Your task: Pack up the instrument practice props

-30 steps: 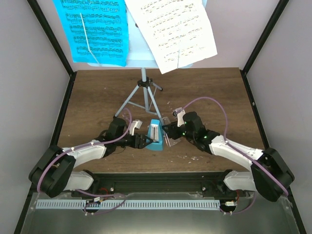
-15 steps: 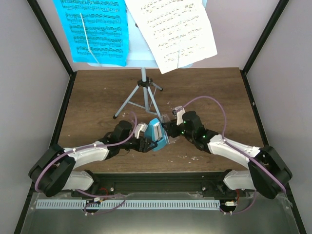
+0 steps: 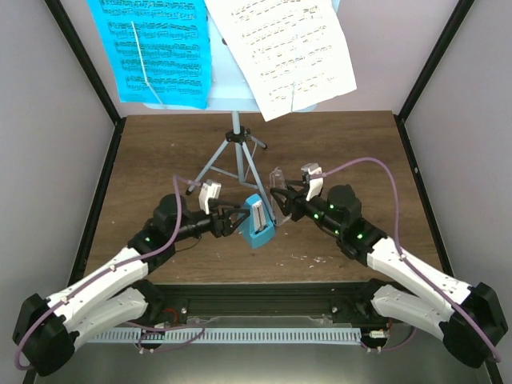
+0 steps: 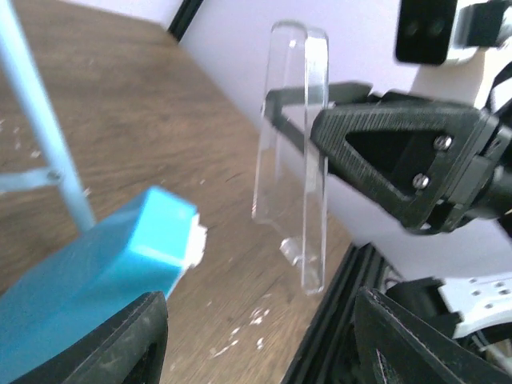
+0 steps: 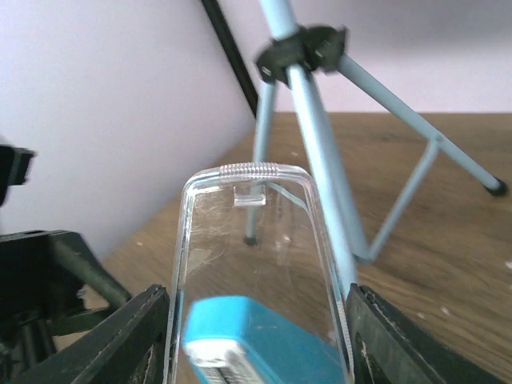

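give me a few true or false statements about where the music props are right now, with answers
1. The clear cover is off the metronome and held in the right gripper. True.
2. The music stand is folded flat. False: it stands upright.
3. The cyan sheet and the white sheet are on the music stand. True.
4. The metronome is behind the music stand. False: it is on the stand's near side.

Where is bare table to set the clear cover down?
The table is bare at the back right, between the tripod legs and the right side rail, and back left, between those legs and the left side rail. The front middle is crowded: metronome, clear cover, left arm and right arm.
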You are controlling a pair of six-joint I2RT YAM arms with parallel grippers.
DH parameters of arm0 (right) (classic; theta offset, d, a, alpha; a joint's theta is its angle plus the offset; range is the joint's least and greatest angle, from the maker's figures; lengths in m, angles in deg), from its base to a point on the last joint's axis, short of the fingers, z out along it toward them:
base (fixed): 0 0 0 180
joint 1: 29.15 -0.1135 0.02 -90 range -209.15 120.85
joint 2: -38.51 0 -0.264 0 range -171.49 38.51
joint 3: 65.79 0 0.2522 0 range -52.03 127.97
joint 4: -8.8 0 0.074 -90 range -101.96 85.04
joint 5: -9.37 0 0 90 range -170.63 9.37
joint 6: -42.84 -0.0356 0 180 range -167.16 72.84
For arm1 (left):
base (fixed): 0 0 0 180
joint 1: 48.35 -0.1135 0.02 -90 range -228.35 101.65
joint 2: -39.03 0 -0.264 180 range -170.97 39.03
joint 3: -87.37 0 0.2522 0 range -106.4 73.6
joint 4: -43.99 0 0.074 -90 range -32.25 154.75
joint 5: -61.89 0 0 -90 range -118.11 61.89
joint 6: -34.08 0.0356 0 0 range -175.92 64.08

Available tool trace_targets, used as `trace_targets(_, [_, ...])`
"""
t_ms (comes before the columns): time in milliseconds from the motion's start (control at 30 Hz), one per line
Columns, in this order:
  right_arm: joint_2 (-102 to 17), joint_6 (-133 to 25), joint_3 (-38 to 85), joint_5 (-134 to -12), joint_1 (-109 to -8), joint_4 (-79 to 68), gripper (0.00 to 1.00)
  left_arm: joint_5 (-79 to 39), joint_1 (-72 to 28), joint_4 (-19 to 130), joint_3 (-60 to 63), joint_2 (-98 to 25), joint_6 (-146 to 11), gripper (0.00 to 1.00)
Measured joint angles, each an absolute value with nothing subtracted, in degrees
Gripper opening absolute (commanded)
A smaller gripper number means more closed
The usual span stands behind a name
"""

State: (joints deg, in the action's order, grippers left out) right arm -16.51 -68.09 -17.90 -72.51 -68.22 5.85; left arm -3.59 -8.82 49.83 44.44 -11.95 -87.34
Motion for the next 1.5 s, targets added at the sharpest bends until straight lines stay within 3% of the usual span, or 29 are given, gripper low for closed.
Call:
trace_targets(467, [-14.02, -74.45, -18.62, -60.31, -68.22, 18.51, 0.52, 5.43, -2.59, 43.38, 39.85, -19.12, -93.70, 0.60])
trace_targets(1000, [-12.62, -76.26, -19.98, -58.65, -68.22, 20.37, 0.54, 8.21, -0.03, 35.89, 38.88, -22.68, -96.25, 0.00])
trace_targets(1100, [-12.51, -76.52, -20.19, -58.37, -68.22, 20.76, 0.65, 8.45, 0.27, 35.14, 38.88, -22.64, -96.17, 0.00])
trace_targets(1200, [-12.49, -76.20, -20.19, -57.93, -68.22, 20.32, 0.94, 8.16, 0.10, 34.99, 38.88, -22.64, -96.21, 0.00])
trace_targets(1233, [-12.45, -75.82, -20.17, -57.80, -68.22, 19.82, 0.99, 8.16, 0.10, 35.14, 38.88, -22.64, -96.08, 0.00])
trace_targets(1500, [-11.46, -71.21, -15.95, -51.59, -66.08, 9.74, 1.00, 10.68, 0.08, 37.57, 38.88, -21.04, -91.95, 0.00])
